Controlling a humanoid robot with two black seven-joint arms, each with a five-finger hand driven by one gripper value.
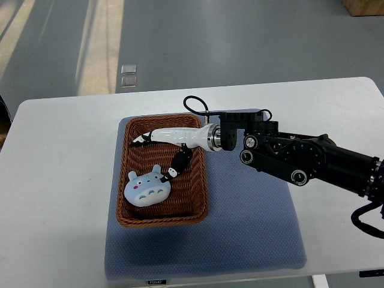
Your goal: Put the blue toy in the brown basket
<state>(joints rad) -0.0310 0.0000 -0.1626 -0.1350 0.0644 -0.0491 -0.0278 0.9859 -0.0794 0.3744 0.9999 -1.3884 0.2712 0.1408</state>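
The blue toy point(147, 189), a round light-blue plush with small ears and a pale face, lies inside the brown wicker basket point(200, 207) at its near left. My right hand point(157, 156) reaches in from the right over the basket. Its fingers are spread: white fingers point(168, 135) point left over the far part of the basket, and a black finger point(179, 162) points down with its tip right beside the toy's ear. The hand holds nothing. The left arm does not show.
The basket stands on a blue-grey mat point(252, 228) on a white table point(54, 198). My right arm's black links point(300, 159) lie across the mat's far right. Grey floor lies beyond the table's far edge.
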